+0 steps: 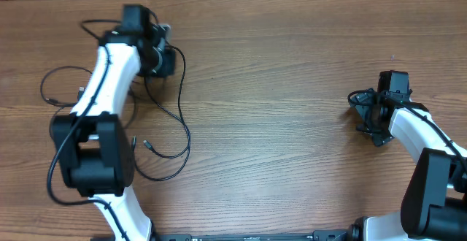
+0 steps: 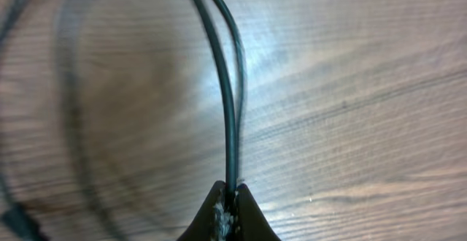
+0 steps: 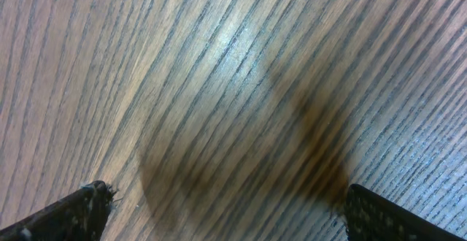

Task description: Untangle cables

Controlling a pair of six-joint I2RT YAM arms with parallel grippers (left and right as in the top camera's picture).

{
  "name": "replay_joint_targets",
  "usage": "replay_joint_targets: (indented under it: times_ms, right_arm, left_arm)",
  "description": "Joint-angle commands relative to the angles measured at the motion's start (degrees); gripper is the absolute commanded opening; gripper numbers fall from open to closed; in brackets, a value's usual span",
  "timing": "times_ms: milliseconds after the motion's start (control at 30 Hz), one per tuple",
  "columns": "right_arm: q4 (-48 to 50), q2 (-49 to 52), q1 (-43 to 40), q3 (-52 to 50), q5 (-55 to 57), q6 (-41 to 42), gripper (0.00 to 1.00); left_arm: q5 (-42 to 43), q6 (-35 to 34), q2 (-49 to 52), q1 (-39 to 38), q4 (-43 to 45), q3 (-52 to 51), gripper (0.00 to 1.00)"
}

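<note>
While clamped tip to tip, grips a thin cable (image 2: 230, 124) in the left claw (image 2: 228, 206), with two strands running side by side away from the tips. Sits near the far edge of the table (image 1: 292, 66), left of centre, seen from overhead. Shows the cables (image 1: 184, 117) strewn over the left half: one long loop down from the claw to a plug end (image 1: 146, 144) beside the left arm (image 1: 109, 73), another curl farther out toward the left edge, partly hidden under the arm. Crowds that side with cord and arm. Shows the right claw (image 3: 230, 219) spread wide, holding nothing and touching nothing, above bare wood near the right edge, well apart from the cables. Offers open wood across the middle, between the two arms.
</note>
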Motion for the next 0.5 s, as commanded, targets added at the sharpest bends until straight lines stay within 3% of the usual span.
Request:
replay_joint_targets:
  times_ms: [0, 233, 467]
  right_arm:
    - [0.15, -1.01, -0.11, -0.13, 0.37, -0.46, 1.00]
    - [0.15, -1.01, -0.11, -0.13, 0.37, -0.44, 1.00]
    - [0.15, -1.01, -0.11, -0.13, 0.37, -0.44, 1.00]
  left_arm:
    - [-0.74, -1.40, -5.68, 4.39, -0.39, 4.76, 0.04]
    - [-33.29, -7.82, -7.26, 14.38, -3.52, 5.01, 0.04]
    - [-33.59, -15.23, -7.23, 23.43, -6.69, 4.94, 0.04]
